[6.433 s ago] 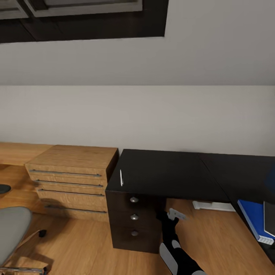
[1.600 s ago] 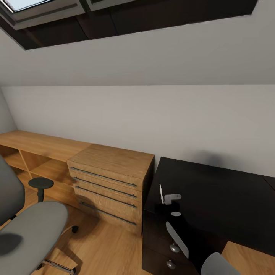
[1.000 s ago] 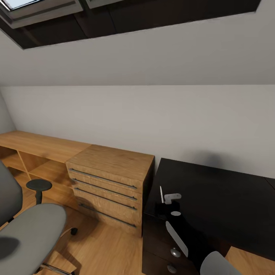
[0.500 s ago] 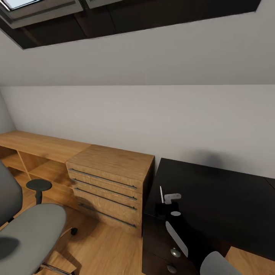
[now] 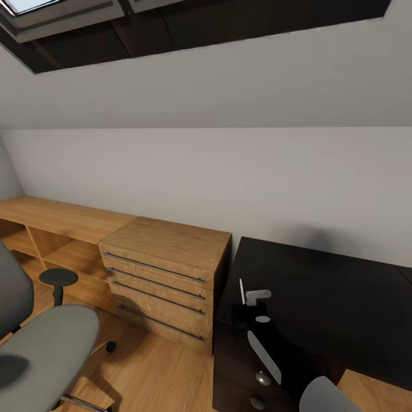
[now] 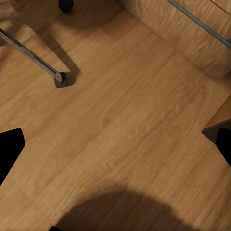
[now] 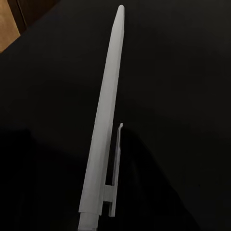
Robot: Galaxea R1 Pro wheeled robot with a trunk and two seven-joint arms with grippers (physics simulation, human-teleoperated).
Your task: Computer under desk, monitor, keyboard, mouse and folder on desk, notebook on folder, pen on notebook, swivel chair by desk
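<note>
A glossy black bench (image 5: 320,292) is seen from the head view at the lower right, set against a plain pale wall (image 5: 229,171). Just beside its left end stands a light wooden dresser (image 5: 166,269) with four drawers and long metal handles. A low wooden shelf unit (image 5: 51,223) is placed further left along the same wall. A dark-framed skylight (image 5: 143,28) is set in the sloped ceiling above.

A thin white pen (image 5: 241,290) is seen lying on the bench top near its left front corner. The right hand (image 5: 257,297) is held over that corner, just beside the pen. Whether the right hand is open, closed or touching the pen cannot be told. In the right wrist view the pen (image 7: 103,130) is shown close up, lying flat on the black top (image 7: 183,96) with its clip to one side. Silver round knobs (image 5: 262,378) are seen on the black drawer unit under the bench corner, partly hidden by the right arm.

The swivel chair (image 5: 40,355), with grey seat and back and a round black armrest (image 5: 58,277), is seen at the lower left on the wooden floor (image 5: 160,372), apart from the bench.

In the left wrist view the wooden floor (image 6: 125,134) is shown with a chrome chair leg and caster (image 6: 59,79). The left hand is open.
</note>
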